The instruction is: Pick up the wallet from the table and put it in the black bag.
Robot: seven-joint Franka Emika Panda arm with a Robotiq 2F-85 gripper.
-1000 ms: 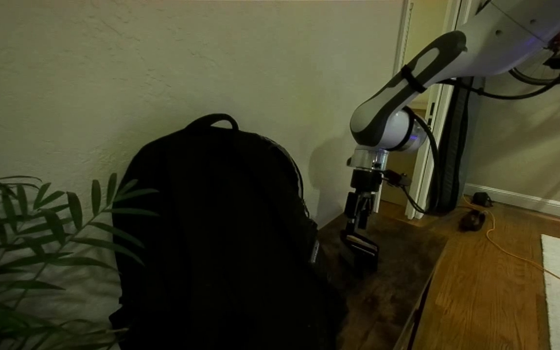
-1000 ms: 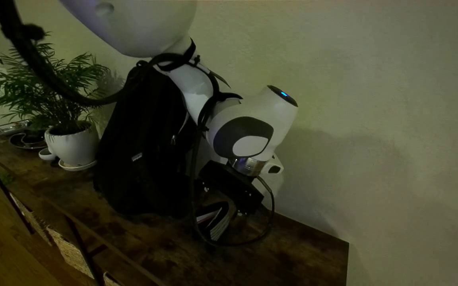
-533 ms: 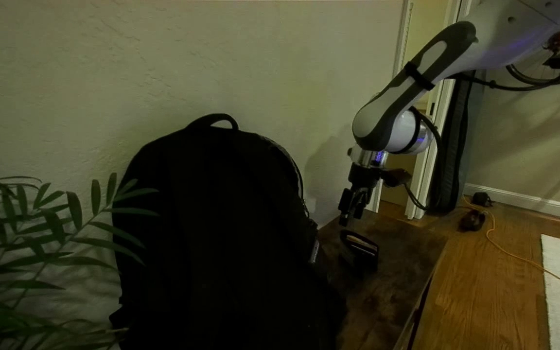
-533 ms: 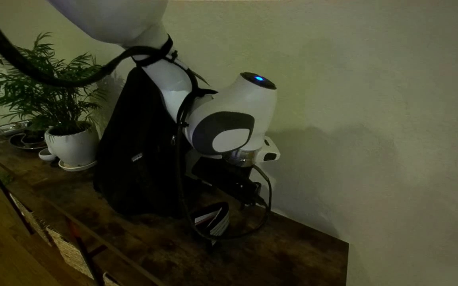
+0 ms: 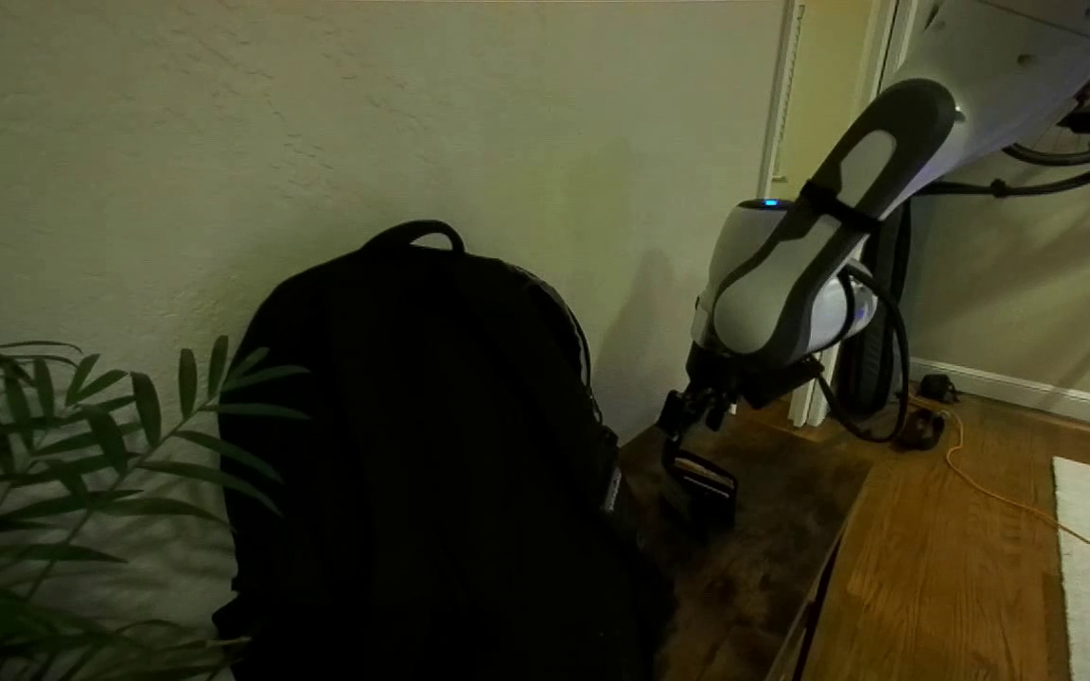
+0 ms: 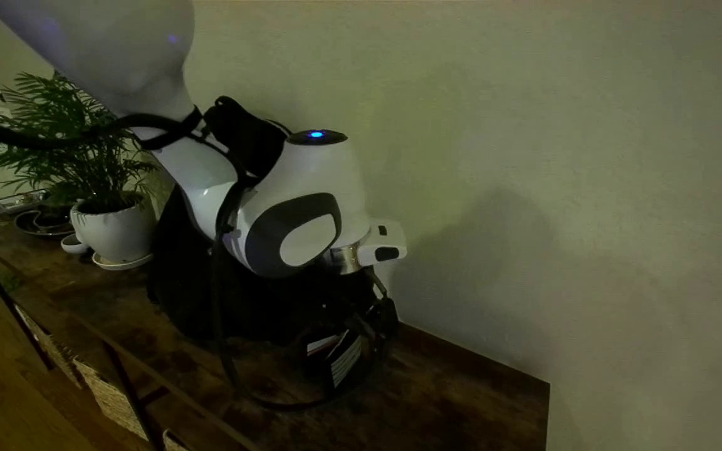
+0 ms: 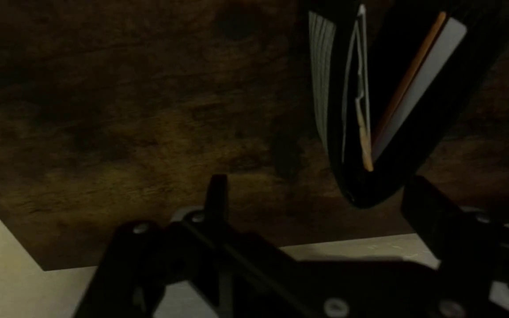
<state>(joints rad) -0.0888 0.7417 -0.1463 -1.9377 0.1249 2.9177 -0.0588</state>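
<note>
Wallet (image 7: 413, 141): black, stood on edge on the counter (image 6: 449, 413), spread in a V; cards or papers (image 7: 422, 84) inside. Probably light and bendable, contents apt to slip; best pinched at the fold (image 7: 362, 192).

End effector (image 7: 316, 182): fingers wide apart, nothing held, near the fold.

Bag (image 5: 431, 454): black, standing by the wall (image 5: 176, 142); contents not visible.

Pot (image 6: 116, 230): white, holding a plant (image 6: 88, 166).

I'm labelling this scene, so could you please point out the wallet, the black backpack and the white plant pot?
Wallet (image 7: 422, 128), in the wrist view: its black cover.
Black backpack (image 5: 441, 454), in an exterior view: main body.
White plant pot (image 6: 116, 233), in an exterior view: its outer wall.
</note>
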